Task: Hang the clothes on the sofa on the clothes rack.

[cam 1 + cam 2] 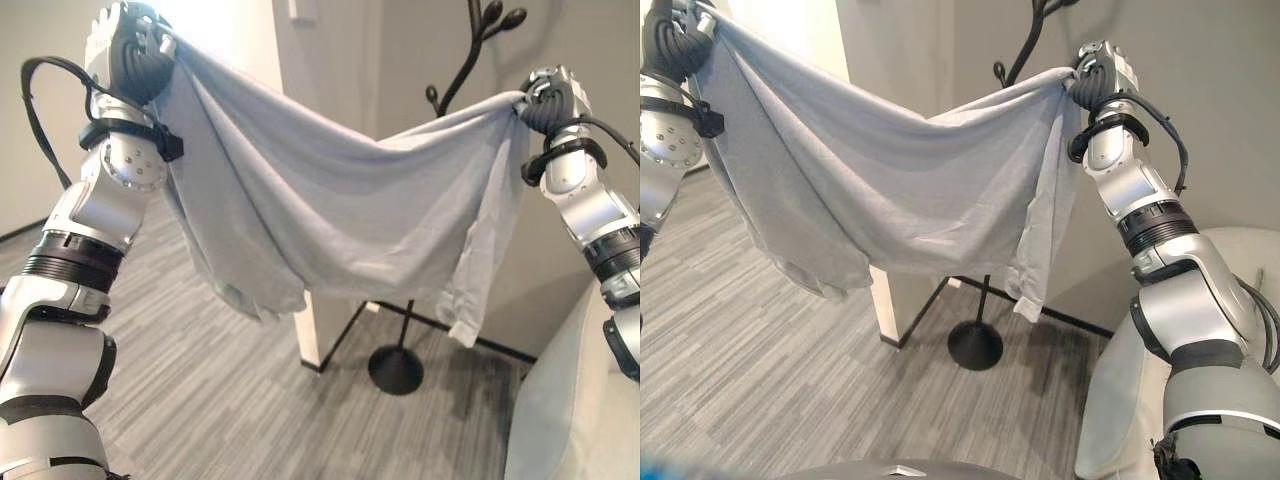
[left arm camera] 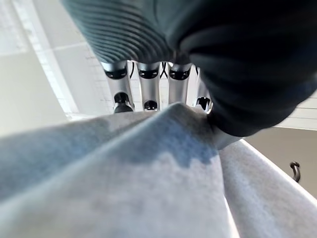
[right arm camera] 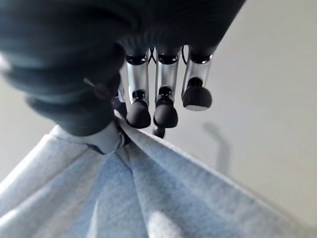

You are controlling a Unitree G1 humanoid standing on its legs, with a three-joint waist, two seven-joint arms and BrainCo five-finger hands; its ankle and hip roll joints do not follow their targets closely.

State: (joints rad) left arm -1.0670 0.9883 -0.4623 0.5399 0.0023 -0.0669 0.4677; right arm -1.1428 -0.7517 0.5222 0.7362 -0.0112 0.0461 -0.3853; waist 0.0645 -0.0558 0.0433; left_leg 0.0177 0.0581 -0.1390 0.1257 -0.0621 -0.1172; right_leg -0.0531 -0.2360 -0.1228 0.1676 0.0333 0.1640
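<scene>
A pale grey-blue garment [image 1: 320, 215] hangs spread in the air between my two raised hands, sagging in the middle, with a sleeve dangling at its right side. My left hand [image 1: 130, 50] is shut on the garment's upper left corner, its fingers [image 2: 148, 89] curled into the cloth [image 2: 148, 188]. My right hand [image 1: 548, 98] is shut on the upper right corner, pinching the fabric [image 3: 148, 198] between thumb and fingers [image 3: 166, 111]. The black clothes rack [image 1: 470, 55] stands behind the garment; its curved branches rise above the cloth and its round base [image 1: 396, 369] sits on the floor.
A white wall corner [image 1: 310, 330] stands behind the garment, left of the rack's pole. The pale sofa [image 1: 575, 410] shows at the lower right. Grey striped carpet [image 1: 220, 400] covers the floor below.
</scene>
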